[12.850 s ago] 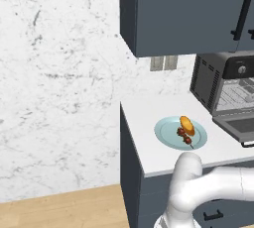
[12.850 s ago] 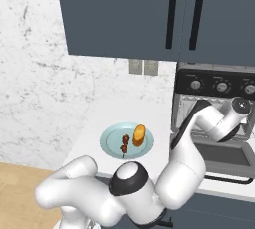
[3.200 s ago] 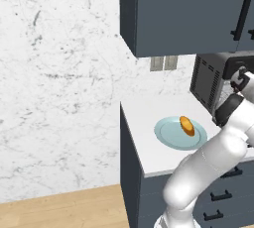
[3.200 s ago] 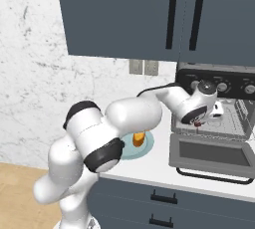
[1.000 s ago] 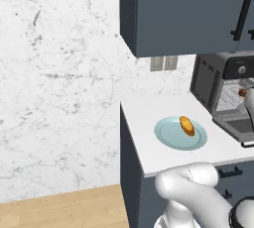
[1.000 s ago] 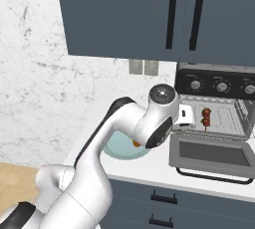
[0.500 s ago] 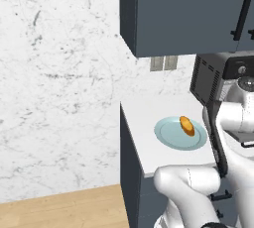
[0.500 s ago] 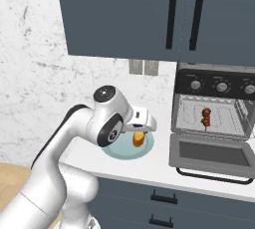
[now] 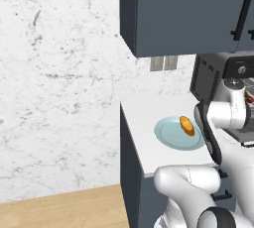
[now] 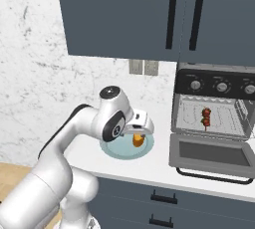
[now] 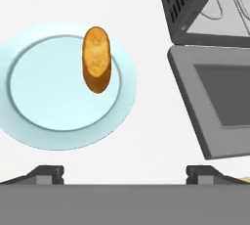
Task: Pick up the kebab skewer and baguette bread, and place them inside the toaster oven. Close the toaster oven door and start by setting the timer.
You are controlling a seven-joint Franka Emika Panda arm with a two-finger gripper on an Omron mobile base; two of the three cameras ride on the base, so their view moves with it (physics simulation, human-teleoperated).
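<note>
The pale blue round plate [image 11: 39, 131] is taken as the landmark; it lies flat on the white bench [image 10: 159, 166]. On the plate, toward the rim nearest the oven, the stubby golden-orange baguette bread [image 11: 96, 58] is seen lying alone, touched by nothing.

Above the plate, the white arm's gripper [image 11: 124, 172] is held with its two dark fingers [image 11: 46, 172] spread wide apart and nothing between them; in the hand view the bread lies beyond the tips, well clear of them. In the right base view the gripper [image 10: 138, 132] is seen directly over the bread [image 10: 138, 140].

To the side of the plate, near it but apart, the boxy dark grey toaster oven [image 10: 214, 103] stands on the bench. Its dark-framed glass door [image 10: 211, 156] is folded down flat, toward the bench edge, with the black bar handle at the front. Inside, on the silver wire rack [image 10: 219, 118], the kebab skewer [image 10: 205, 116] threaded with small red and brown chunks is seen. Along the black control strip above the opening, round silver-grey knobs [image 10: 221, 87] are set in a row; which one is the timer cannot be told.
</note>
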